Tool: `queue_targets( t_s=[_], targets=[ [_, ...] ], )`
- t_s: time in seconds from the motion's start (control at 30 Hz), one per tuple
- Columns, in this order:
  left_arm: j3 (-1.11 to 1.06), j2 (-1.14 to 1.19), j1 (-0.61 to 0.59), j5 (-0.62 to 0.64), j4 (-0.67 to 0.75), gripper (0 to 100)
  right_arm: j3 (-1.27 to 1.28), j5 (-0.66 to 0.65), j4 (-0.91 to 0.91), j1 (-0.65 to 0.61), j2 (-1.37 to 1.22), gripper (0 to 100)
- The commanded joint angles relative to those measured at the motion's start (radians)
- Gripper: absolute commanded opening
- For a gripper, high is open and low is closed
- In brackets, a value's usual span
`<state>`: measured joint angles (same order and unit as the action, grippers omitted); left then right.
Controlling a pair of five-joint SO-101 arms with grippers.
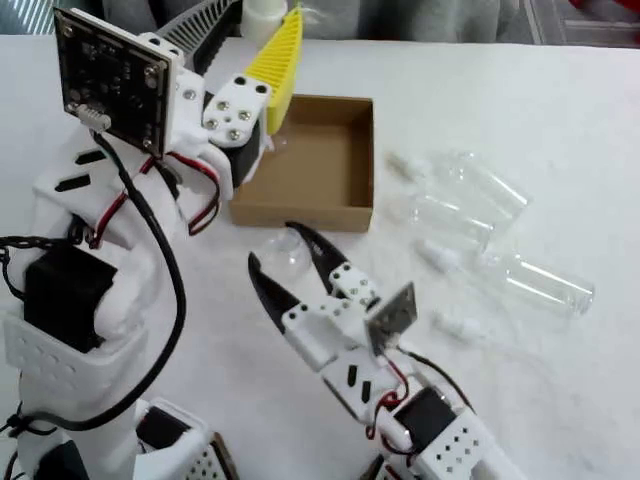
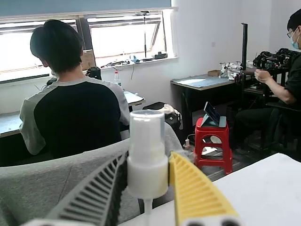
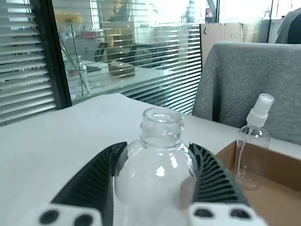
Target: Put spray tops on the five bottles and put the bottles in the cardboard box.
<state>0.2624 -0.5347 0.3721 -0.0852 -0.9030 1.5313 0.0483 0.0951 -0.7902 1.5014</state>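
My left gripper (image 1: pixel 265 12) is raised over the far side of the cardboard box (image 1: pixel 345 205), shut on a white spray top (image 2: pixel 146 155) between its grey and yellow fingers (image 2: pixel 197 193). My right gripper (image 1: pixel 272 245) sits on the table just in front of the box, its black fingers (image 3: pixel 94 183) shut on a clear uncapped bottle (image 3: pixel 157 160) that stands upright. One bottle with a spray top (image 3: pixel 254 141) stands inside the box (image 3: pixel 282 181). More clear bottles (image 1: pixel 470 195) lie on their sides right of the box, among loose spray tops (image 1: pixel 440 255).
The left arm's body and camera board (image 1: pixel 110 80) rise at the left of the table. Another lying bottle (image 1: pixel 545 282) and a spray top (image 1: pixel 455 325) are at the right. A grey chair back (image 3: pixel 254 70) stands beyond the table's far edge.
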Motion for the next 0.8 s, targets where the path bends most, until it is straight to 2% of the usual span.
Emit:
queue_targets(
  t_s=[0.0, 0.17, 0.37, 0.57, 0.77],
  targets=[
    [0.048, 0.005, 0.018, 0.005, -0.011, 2, -0.144, 0.023, -0.071, -0.005, -0.237, 6.7],
    [0.043, 0.005, 0.015, 0.005, -0.086, 2, -0.169, 0.066, -0.191, 0.004, -0.438, 6.7],
    [0.009, 0.001, 0.019, 0.005, -0.198, 2, -0.167, 0.066, -0.191, 0.008, -0.489, 6.7],
    [-0.196, -0.015, 0.013, 0.005, -0.124, 2, -0.141, 0.060, -0.191, 0.010, -0.487, 6.9],
    [-0.365, -0.150, 0.039, 0.003, -0.006, 2, -0.124, 0.060, -0.196, 0.022, -0.484, 7.0]
  ],
)
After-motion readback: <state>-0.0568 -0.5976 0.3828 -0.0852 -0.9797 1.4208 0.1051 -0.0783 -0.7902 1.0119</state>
